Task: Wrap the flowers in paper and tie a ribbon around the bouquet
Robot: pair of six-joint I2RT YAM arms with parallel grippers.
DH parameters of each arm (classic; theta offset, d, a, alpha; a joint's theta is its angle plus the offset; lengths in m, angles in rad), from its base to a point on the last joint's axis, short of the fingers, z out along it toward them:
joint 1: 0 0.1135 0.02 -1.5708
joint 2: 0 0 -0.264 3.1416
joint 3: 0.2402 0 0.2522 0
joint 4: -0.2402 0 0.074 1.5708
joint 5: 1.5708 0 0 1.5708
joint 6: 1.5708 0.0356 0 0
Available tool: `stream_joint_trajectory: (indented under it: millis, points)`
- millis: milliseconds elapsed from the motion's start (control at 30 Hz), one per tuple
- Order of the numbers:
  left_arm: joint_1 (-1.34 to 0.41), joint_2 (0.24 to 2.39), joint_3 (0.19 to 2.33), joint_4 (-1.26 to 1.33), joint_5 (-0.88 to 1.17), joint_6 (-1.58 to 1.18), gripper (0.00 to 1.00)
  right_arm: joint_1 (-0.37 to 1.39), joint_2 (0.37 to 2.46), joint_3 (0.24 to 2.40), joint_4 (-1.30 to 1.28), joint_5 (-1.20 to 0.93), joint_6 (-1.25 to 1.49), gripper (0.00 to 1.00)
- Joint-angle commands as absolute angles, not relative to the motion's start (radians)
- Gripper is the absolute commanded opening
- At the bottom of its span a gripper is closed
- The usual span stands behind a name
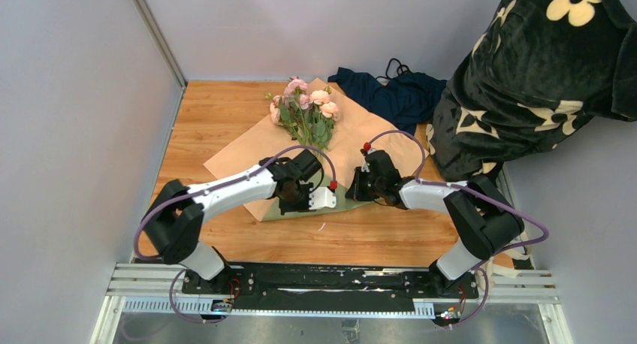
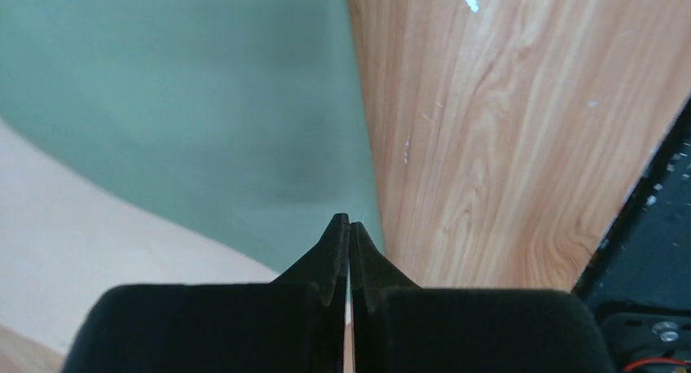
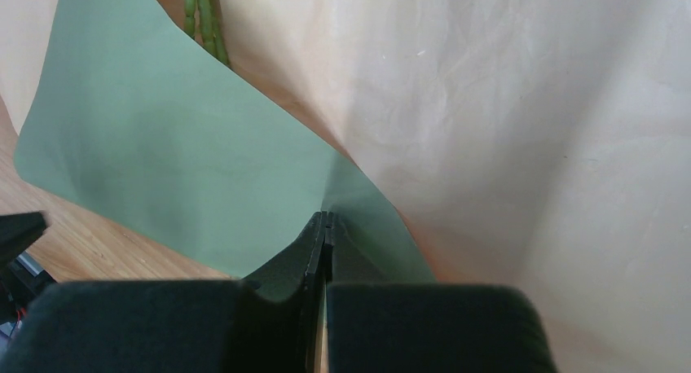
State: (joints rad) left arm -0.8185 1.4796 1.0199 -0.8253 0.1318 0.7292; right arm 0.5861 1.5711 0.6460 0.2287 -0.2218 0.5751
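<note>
The paper [image 1: 360,134] lies tan face up on the wooden table [image 1: 210,111]. Its near corner is folded over, showing the sage-green face [image 2: 204,104]. The flowers [image 1: 304,107], pink blooms on green stems [image 3: 204,23], rest loose on the sheet's far half. My left gripper [image 1: 330,200] [image 2: 349,220] is shut above the green flap's edge. My right gripper [image 1: 353,192] [image 3: 326,218] is shut on the same flap [image 3: 163,145], a crease starting at its tips. The two grippers stand close together. The ribbon is out of view, and the bouquet is not yet wrapped.
A dark navy cloth [image 1: 390,92] is bunched at the back right. A person in black fabric with cream flower prints [image 1: 541,81] leans in at the right edge. Grey walls close the back and left. The black base rail [image 1: 323,280] runs along the near edge.
</note>
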Motion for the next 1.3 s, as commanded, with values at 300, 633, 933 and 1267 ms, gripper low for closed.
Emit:
stream_joint_trajectory:
  millis: [300, 633, 933, 1267]
  points:
    - [-0.721, 1.517, 0.794, -0.779, 0.074, 0.788, 0.0, 0.572, 1.622, 0.602, 0.063, -0.173, 0.53, 0.0]
    - [-0.562, 1.37, 0.677, -0.803, 0.005, 0.837, 0.0, 0.571, 1.618, 0.593, 0.065, -0.173, 0.528, 0.0]
    - [-0.681, 1.353, 0.981, -0.847, 0.203, 0.726, 0.0, 0.572, 1.629, 0.609, 0.054, -0.18, 0.529, 0.0]
    - [-0.775, 1.731, 1.183, -0.489, 0.125, 0.391, 0.05, 0.574, 1.561, 0.571, 0.067, -0.17, 0.585, 0.0]
